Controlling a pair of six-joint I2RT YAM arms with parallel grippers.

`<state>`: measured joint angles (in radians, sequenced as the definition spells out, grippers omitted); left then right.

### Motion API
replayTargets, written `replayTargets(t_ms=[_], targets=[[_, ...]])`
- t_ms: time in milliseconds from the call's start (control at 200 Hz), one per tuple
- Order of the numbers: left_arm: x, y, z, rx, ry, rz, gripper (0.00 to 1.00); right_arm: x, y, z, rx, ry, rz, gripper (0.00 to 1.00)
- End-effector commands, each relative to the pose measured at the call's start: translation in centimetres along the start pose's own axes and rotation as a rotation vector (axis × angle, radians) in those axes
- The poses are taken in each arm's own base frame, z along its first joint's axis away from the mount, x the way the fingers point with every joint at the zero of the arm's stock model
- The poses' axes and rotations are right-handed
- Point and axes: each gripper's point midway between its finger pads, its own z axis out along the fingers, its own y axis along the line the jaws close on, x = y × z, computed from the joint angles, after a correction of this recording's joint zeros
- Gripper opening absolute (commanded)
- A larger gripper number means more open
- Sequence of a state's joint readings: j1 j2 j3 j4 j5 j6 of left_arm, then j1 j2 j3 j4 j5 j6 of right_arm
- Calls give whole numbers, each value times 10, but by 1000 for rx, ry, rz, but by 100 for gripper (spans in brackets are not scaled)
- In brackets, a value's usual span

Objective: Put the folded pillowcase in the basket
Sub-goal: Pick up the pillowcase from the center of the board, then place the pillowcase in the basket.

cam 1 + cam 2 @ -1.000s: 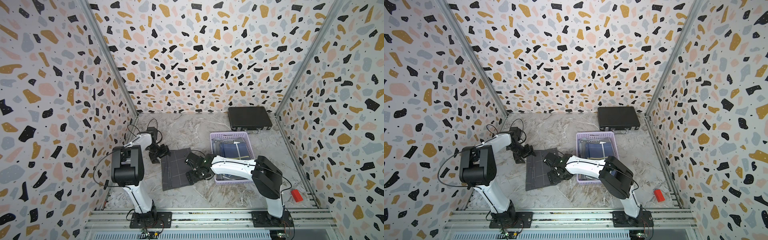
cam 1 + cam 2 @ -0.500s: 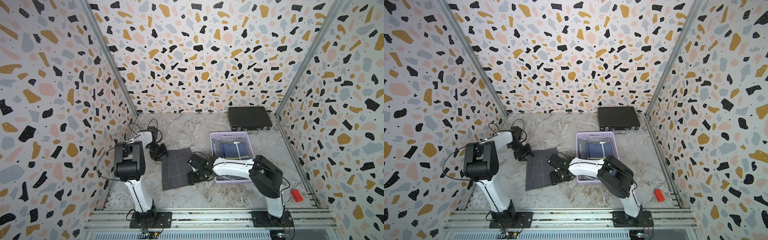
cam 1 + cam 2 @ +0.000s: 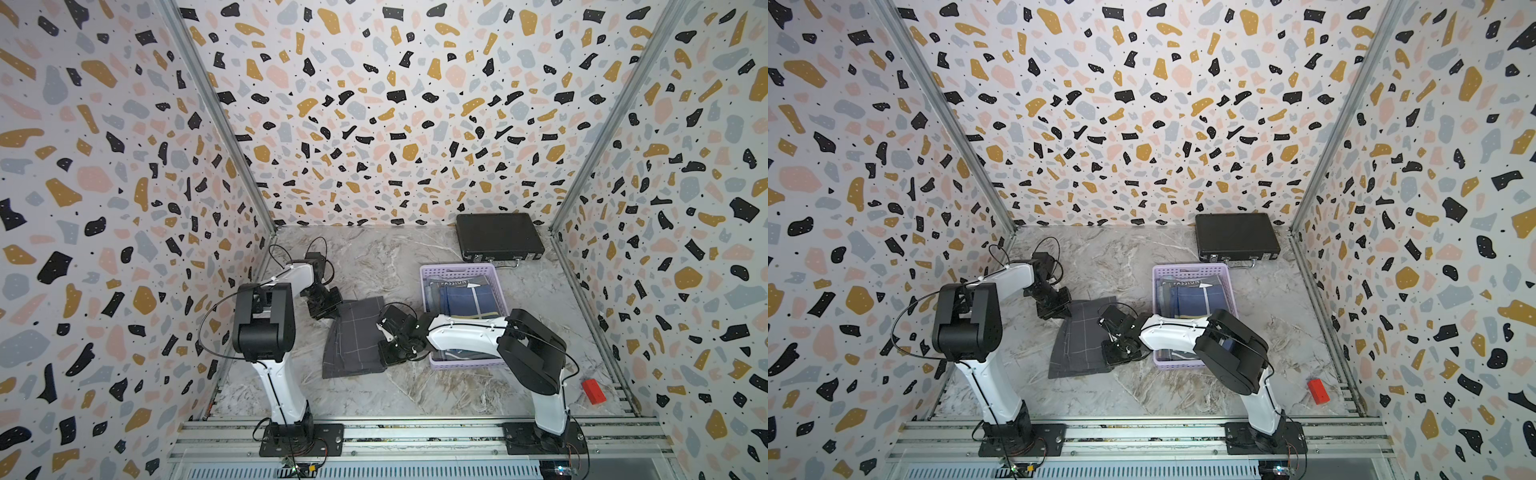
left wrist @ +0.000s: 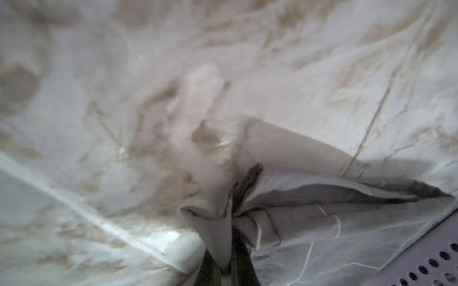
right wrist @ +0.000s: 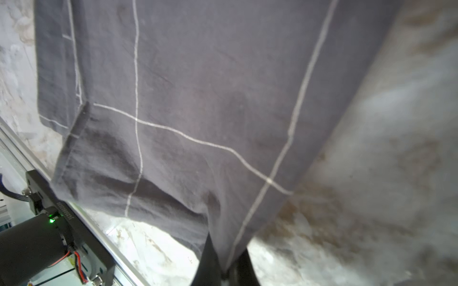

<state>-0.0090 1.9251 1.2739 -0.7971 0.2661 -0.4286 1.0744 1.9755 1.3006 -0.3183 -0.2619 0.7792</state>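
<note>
A robot test booth: terrazzo-print walls [image 3: 374,124] enclose a marble-look surface [image 3: 374,257]; two arms [image 3: 266,324] are bolted to an aluminium rail [image 3: 415,434].

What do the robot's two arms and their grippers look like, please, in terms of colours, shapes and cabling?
The two match. The left arm and the right arm have smooth white link shells, bulky black joint housings and thin black cables looping alongside. Each is bolted to an aluminium rail. The left gripper and the right gripper have slim dark fingers.
</note>
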Motion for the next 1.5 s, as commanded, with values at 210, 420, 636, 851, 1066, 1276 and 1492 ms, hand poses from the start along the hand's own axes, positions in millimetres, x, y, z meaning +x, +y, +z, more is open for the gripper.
replayTargets(t_ms=[210, 420, 636, 851, 1066, 1276, 1492], targets=[[24, -10, -34, -17, -69, 45, 0, -15, 10, -49, 29, -114, -28, 0], [40, -47, -94, 59, -227, 112, 0, -21, 16, -110, 66, -207, -58, 0], [59, -107, -145, 165, -327, 211, 0, -20, -17, -176, 174, -298, -19, 0], [81, -194, -149, 231, -323, 354, 0, 9, -82, -241, 310, -362, 64, 0], [101, -277, -119, 264, -282, 469, 0, 47, -153, -271, 398, -362, 199, 0], [104, -324, -86, 276, -258, 516, 0, 68, -194, -269, 450, -310, 283, 0], [93, -343, -55, 267, -229, 525, 0, 72, -221, -263, 469, -282, 330, 0]])
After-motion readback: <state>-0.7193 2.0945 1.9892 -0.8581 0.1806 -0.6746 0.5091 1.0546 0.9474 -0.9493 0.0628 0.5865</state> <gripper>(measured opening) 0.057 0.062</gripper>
